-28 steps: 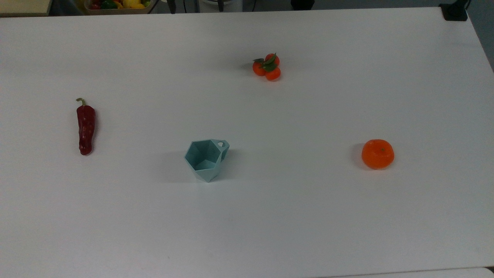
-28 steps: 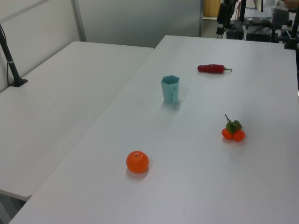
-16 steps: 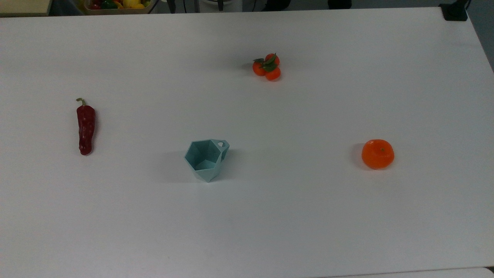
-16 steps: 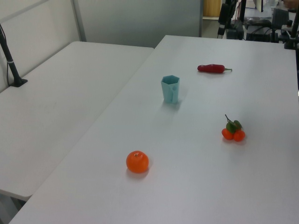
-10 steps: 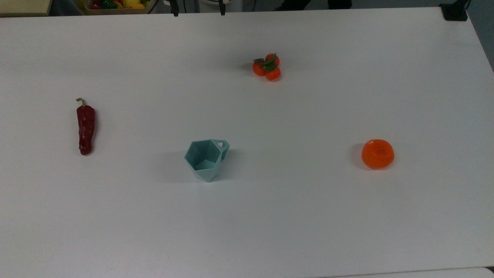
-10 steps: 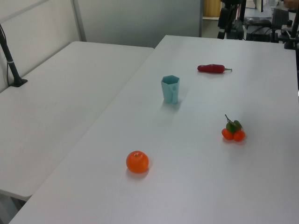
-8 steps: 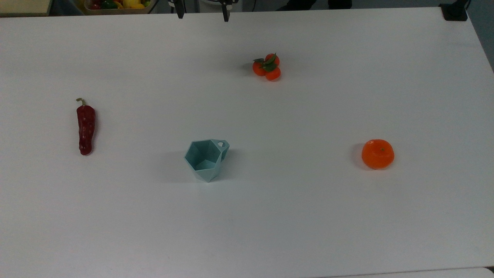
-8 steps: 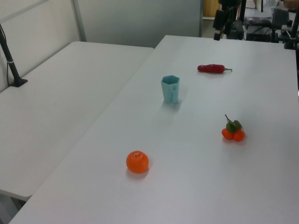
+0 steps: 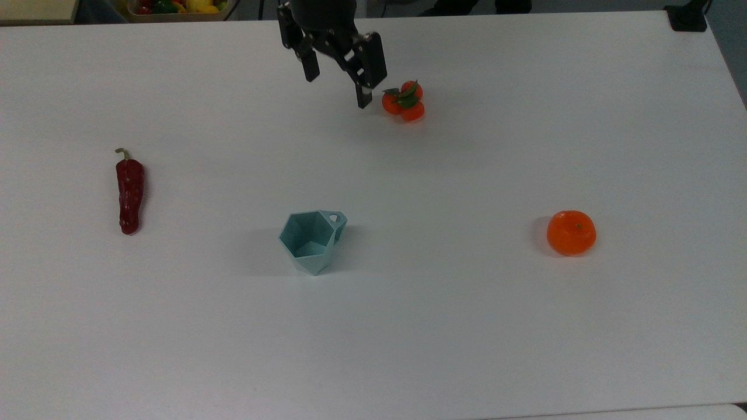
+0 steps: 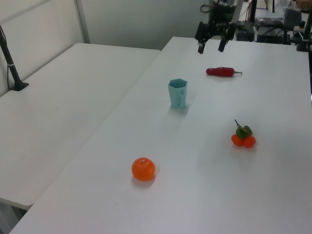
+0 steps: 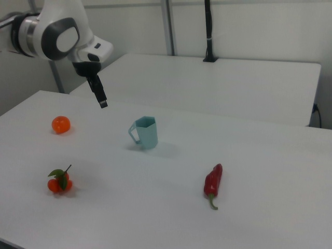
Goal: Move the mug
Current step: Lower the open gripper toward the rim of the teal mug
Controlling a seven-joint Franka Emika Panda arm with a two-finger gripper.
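We take the mug (image 9: pixel 312 240) as our landmark: the pale teal faceted mug stands upright on the white table (image 9: pixel 443 326), roughly mid-table in the top view, its loop handle turned toward the top view's upper right. Bare tabletop surrounds it on every side. Toward the top view's bottom edge the surface runs unbroken to the table's near edge. A second white table (image 10: pixel 63 112) butts against this one, lying to the left view's left of the mug.

The red chili pepper (image 9: pixel 129 192) lies well apart from the mug, toward the top view's left. The orange fruit (image 9: pixel 571 232) sits well apart toward the top view's right. The cluster of small orange fruits with leaves (image 9: pixel 404 101) rests farther up the table from the mug in the top view. A tray of mixed produce (image 9: pixel 175 7) sits beyond the far table edge.

We can read no writing or labels on anything.

The gripper (image 9: pixel 337 91) hangs above the table, well clear of the mug and just beside the fruit cluster in the top view. Its two dark fingers point downward, spread apart and holding nothing. In the right view the white arm (image 11: pixel 54 36) reaches in from the upper left, its fingers (image 11: pixel 101 98) angled down toward the table.
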